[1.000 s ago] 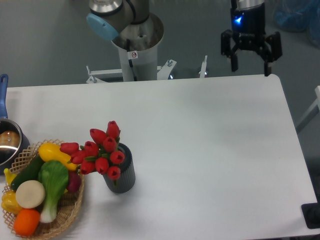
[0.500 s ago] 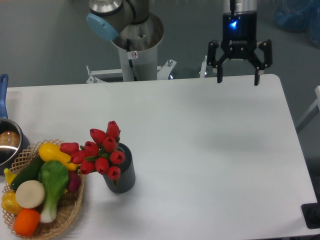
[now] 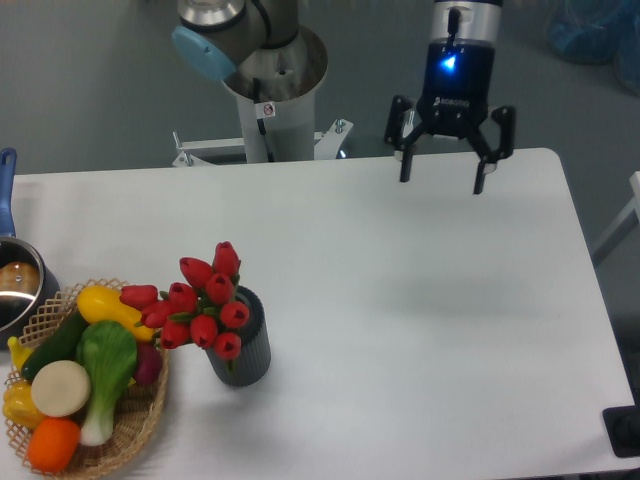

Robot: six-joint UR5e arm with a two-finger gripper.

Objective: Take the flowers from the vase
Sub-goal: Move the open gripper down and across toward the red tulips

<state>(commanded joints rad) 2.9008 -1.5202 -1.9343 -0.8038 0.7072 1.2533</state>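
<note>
A UR5e arm's gripper (image 3: 440, 172) hangs above the far edge of the desk (image 3: 420, 300), toward its right corner, with its two fingers spread wide, holding nothing and touching nothing. The flowers (image 3: 196, 301), a bunch of red tulip buds on short green stems, stand in the dark ribbed vase (image 3: 243, 350) near the front left corner of the desk, well apart from the gripper and just beside a wicker basket (image 3: 140, 420) of produce. The step in hand appears to be the approach: the gripper has the whole diagonal of the desk to cross before any grasp. Doing it well likely means arriving from above, keeping the fingers spread as they are, and closing on the stems just above the vase mouth, not on the buds, which lean out toward the basket. A straight upward lift would probably free the stems without tipping the vase.
</note>
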